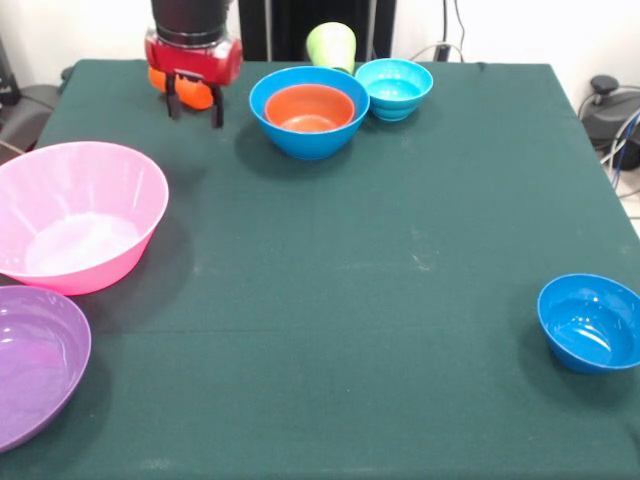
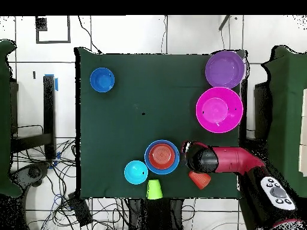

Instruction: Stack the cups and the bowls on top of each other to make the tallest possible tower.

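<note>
My gripper (image 1: pixel 194 108) is open and hangs low over the table's far left corner. Its two dark fingers (image 1: pixel 172 101) stand apart. The orange ribbed cup (image 1: pixel 193 94) lies just behind them, partly hidden; it also shows in the overhead view (image 2: pixel 199 179) beside the gripper (image 2: pixel 190 154). The small orange bowl (image 1: pixel 309 107) sits nested in the medium blue bowl (image 1: pixel 300 140). The small cyan bowl (image 1: pixel 394 88) touches the blue bowl's right side. The lime green cup (image 1: pixel 331 45) lies on its side behind them. The small dark blue bowl (image 1: pixel 590 322) sits alone at the near right.
The huge pink bowl (image 1: pixel 75 215) and the large purple bowl (image 1: pixel 35 360) sit side by side along the left edge, the purple one cut off by the picture's corner. The table is covered in dark green cloth (image 1: pixel 380 260). Cables lie beyond the table's edges.
</note>
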